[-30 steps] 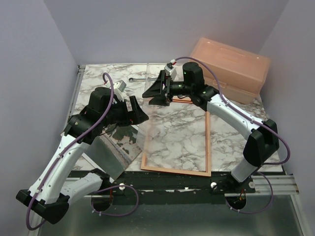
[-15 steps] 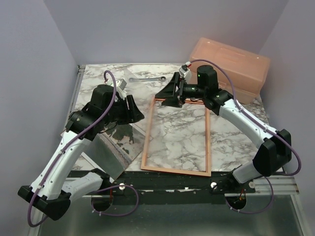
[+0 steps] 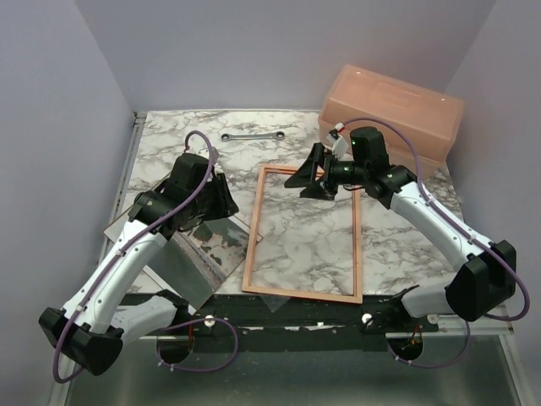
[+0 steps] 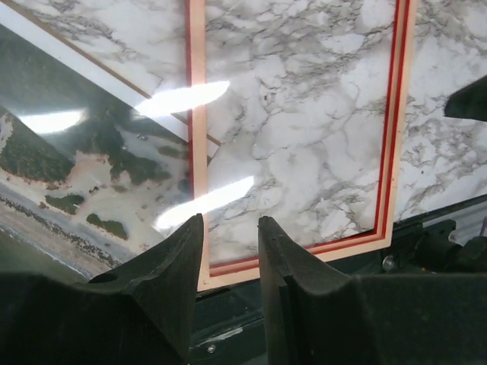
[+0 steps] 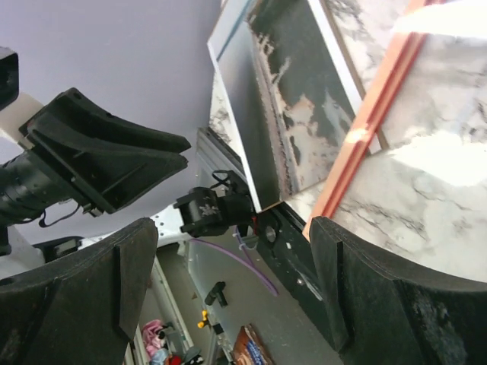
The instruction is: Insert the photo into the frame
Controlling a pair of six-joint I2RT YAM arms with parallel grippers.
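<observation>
Table [image 3: 169, 139]: marble top that carried every part laid flat, which left each edge open to a pinch from above.
Frame [image 3: 300, 293]: lay in the middle with its pale back up and its red rebate showing inside the rails, probably so that the layers could be dropped in from behind.
Photo [image 3: 211, 245]: lay face up just left of the frame, under the left arm, not yet in the opening. Its near corner reached the frame's left rail.
Clear pane [image 4: 183, 99]: its bright glare ran across both the photo and the left rail, so it seemed to lie over the two.
Pink box [image 3: 397, 106]: stood at the far right corner, apart from the work.
Left gripper [image 4: 230, 228]: high over the middle of the frame's left rail with a narrow gap between its fingers. Whether a clear edge sat in that gap could not be told.
Right gripper [image 3: 313, 180]: fingers wide apart and empty, above the frame's far end, likely kept clear.
Wrench [image 3: 252, 135]: lay at the far edge, unused.
</observation>
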